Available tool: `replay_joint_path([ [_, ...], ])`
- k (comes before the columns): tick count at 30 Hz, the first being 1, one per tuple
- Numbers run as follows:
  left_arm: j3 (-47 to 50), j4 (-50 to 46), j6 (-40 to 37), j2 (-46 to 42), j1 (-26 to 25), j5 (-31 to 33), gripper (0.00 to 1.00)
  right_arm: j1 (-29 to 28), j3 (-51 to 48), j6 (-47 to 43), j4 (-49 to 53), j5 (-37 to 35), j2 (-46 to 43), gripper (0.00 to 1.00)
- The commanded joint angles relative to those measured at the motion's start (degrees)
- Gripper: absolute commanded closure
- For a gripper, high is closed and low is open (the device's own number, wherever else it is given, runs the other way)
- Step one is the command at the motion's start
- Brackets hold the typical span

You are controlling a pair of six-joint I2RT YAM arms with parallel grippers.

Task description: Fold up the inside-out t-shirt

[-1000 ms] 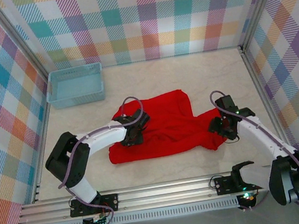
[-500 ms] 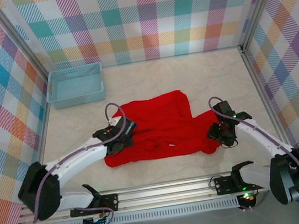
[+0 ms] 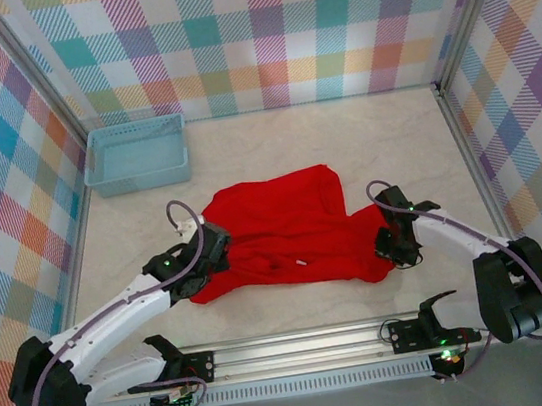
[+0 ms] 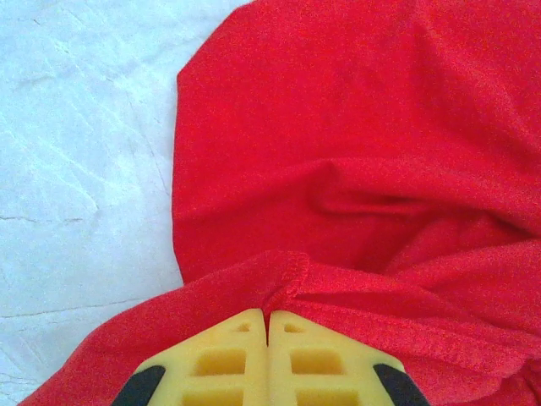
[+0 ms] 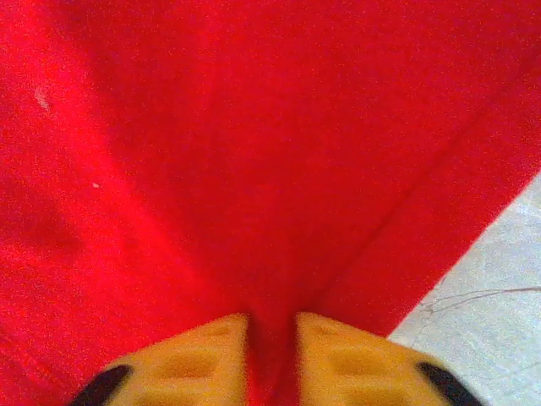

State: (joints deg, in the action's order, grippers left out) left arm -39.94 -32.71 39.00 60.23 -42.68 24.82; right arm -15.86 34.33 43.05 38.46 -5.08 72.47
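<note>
Setting: pale marbled table top point(image 3: 343, 142) enclosed by pastel plaid-patterned walls point(image 3: 257, 33). Far left: shallow light-blue plastic mesh basket point(image 3: 134, 127), well apart from the work. Left gripper point(image 3: 214, 255), two yellow fingers with black pads: clenched, fingertips meeting on a stitched hem at the garment's left edge, as the left wrist view shows point(image 4: 268, 315). Centre: bright red short-sleeved cloth inside-out t-shirt point(image 3: 289, 226), lying on the table between the two arms, nearer the front rail than the back wall. Right gripper point(image 3: 396, 245), same make: jaws drawn close at the garment's right near corner, a ridge of red cloth filling the narrow gap between them in the right wrist view point(image 5: 270, 326); judged a pinch on that fold. Step in hand, as judged: both edges taken up, ready to spread or carry the cloth. Handling notes: lift both grips together and level, draw them apart only until the slack goes, so that neither hem slips from the pads; move slowly, since loose knit sags and drags on the table; lay the cloth down flat before releasing either side. Condition of garment: not flat. Left part bunched, with a rounded lobe and deep soft creases running toward the left gripper point(image 4: 355, 144); middle rumpled, bearing a small white tag point(image 3: 301, 262) near the front edge; far edge a smoother curve; right part narrower, with a straight diagonal edge against the bare table point(image 5: 254, 152). Fabric matte, thin, seams showing outward.
</note>
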Motion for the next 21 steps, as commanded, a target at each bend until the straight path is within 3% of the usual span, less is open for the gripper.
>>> replay_joint_path([
  [1, -0.8, -1.4, -0.6, -3.0, 0.1, 3.6, 1.0, -0.4, 0.4, 0.3, 0.7, -2.1, -1.4, 0.96],
  [2, -1.4, -1.9, -0.9, -3.8, 0.0, 4.1, 1.0, -0.4, 1.1, 0.1, 1.7, -2.7, -2.3, 1.0],
  [7, -6.8, -5.6, -4.6, -7.2, 0.8, 6.5, 1.0, -0.4, 7.0, -2.4, 8.8, -7.2, -10.6, 1.0],
  [12, -14.6, -7.2, -10.3, -10.6, 1.1, 9.4, 1.0, -0.4, 20.4, -6.7, 16.6, -11.4, -17.2, 1.0],
  [21, -33.1, -7.4, -19.2, -11.2, 2.2, 12.0, 1.0, -0.4, 47.6, -13.4, 23.0, -12.0, -16.5, 1.0],
])
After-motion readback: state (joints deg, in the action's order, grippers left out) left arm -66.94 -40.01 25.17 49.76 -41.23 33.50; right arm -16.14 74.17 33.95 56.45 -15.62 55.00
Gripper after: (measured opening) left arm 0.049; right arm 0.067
